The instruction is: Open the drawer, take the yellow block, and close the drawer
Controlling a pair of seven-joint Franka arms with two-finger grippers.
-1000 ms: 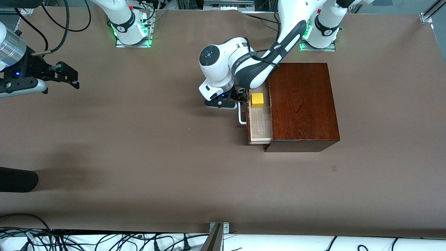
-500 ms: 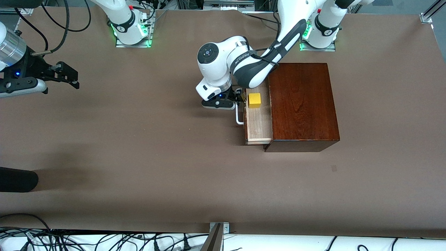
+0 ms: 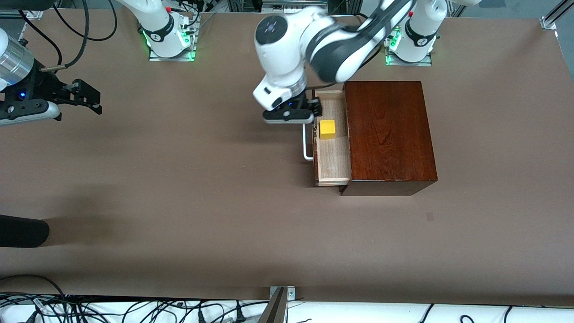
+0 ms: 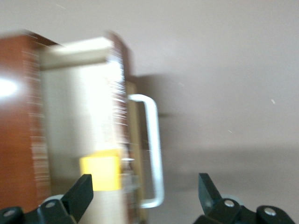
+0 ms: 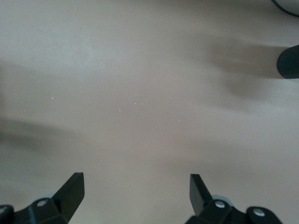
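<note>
The drawer (image 3: 332,159) stands pulled out of the dark mahogany box (image 3: 388,134) toward the right arm's end, its white handle (image 3: 306,143) free. The yellow block (image 3: 327,128) sits in the pale tray. My left gripper (image 3: 314,110) is open and empty, raised over the drawer front and handle. In the left wrist view its fingers straddle nothing (image 4: 145,182), with the block (image 4: 99,166), handle (image 4: 154,140) and tray (image 4: 74,116) below. My right gripper (image 3: 92,96) waits open and empty over bare table at the right arm's end, also in the right wrist view (image 5: 135,179).
A black cylinder (image 3: 22,231) pokes in at the right arm's end, nearer the front camera; it shows in the right wrist view (image 5: 289,60). Cables (image 3: 134,309) run along the near edge. Brown table surface (image 3: 202,193) surrounds the box.
My left gripper pulled the drawer slightly farther out, then let go of the handle and rose above it. The block rode along in the tray. The right arm has not moved.
</note>
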